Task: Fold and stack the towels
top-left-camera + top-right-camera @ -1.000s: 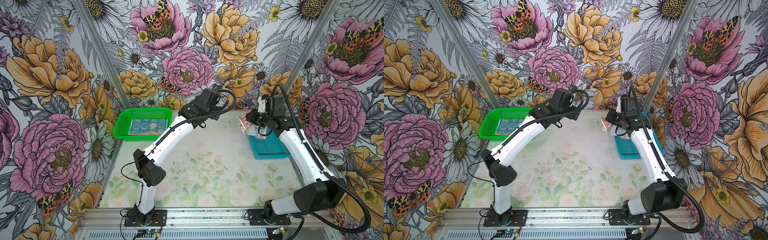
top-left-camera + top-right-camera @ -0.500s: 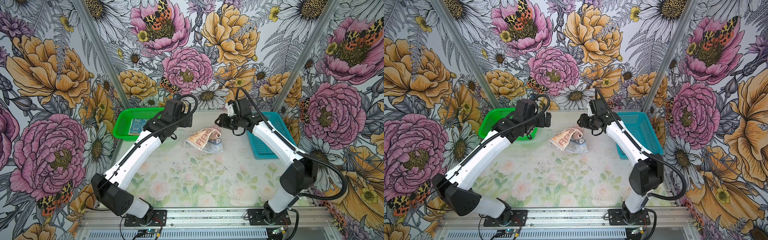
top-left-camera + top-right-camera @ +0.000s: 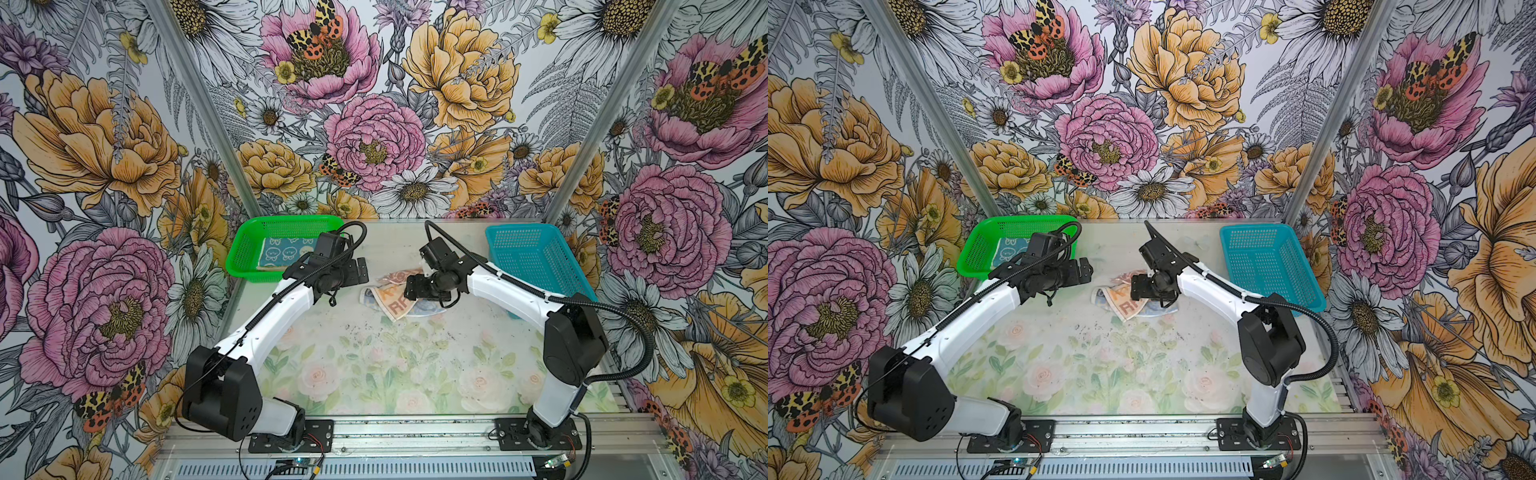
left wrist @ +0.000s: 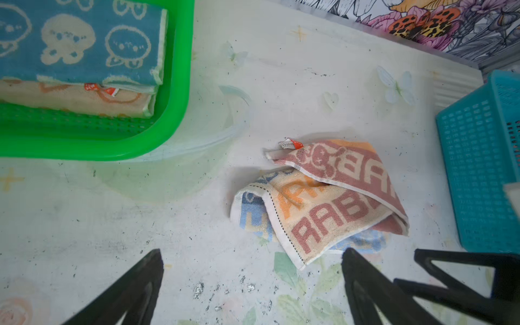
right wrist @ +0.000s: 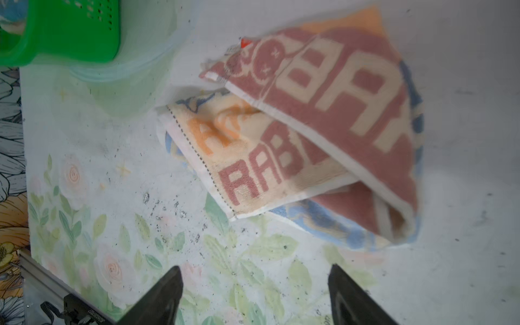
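Lying crumpled: the striped towel [image 3: 395, 302] [image 4: 318, 202] sits bunched on the table [image 3: 374, 365], between the green basket [image 3: 286, 219] and the blue basket [image 3: 524, 227], touching neither.
Towel shape: loose, skewed layers lie one over another with the "RABBIT" lettering up. In the right wrist view [image 5: 309, 135] a dusty-red flap overlaps a paler, stitched-edge flap.
Stack: the teal towel [image 4: 78, 42] lies folded on top of the orange towel [image 4: 70, 98] inside the green basket.
Left gripper [image 4: 253, 253]: jaws are wide apart and hold nothing. It hovers on the green-basket side of the striped towel.
Right gripper [image 5: 254, 268]: jaws are apart with nothing between them, and it hangs just over the towel.
Step in hand: probably spreading this last towel flat so that it can be folded.
Doing it well: pinch a single layer at the stitched hem corner, not the whole bundle. Have each gripper take a different corner of the same edge, then draw them apart low over the table.
Risk: catching two layers would drag the lump along instead of opening it.
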You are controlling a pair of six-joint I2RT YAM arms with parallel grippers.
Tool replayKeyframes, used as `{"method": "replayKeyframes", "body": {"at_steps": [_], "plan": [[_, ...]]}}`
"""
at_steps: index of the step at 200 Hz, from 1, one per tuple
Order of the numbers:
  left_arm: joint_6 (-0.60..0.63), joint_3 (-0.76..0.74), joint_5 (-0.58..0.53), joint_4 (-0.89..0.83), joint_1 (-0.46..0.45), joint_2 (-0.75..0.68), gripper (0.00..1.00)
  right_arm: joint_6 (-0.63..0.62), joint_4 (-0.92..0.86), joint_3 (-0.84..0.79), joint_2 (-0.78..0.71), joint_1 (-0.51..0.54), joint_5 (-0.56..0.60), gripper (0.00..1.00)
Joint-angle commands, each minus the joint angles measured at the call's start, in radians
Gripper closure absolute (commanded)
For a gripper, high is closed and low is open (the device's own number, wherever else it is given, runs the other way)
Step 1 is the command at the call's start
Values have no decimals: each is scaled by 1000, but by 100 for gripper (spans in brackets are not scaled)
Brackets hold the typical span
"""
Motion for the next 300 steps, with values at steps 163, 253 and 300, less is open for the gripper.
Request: {"method": "replayKeyframes", "body": {"at_steps": [163,253,300], "plan": [[-46,-149,124,67,106,-155,1,17,-3,180,352,182,213,53],[-43,-174,137,72,106,-154,1,24,-58,192,375,188,274,96],[-34,-179,137,72,92,-150,1,16,-91,138,153,142,260,100]]}}
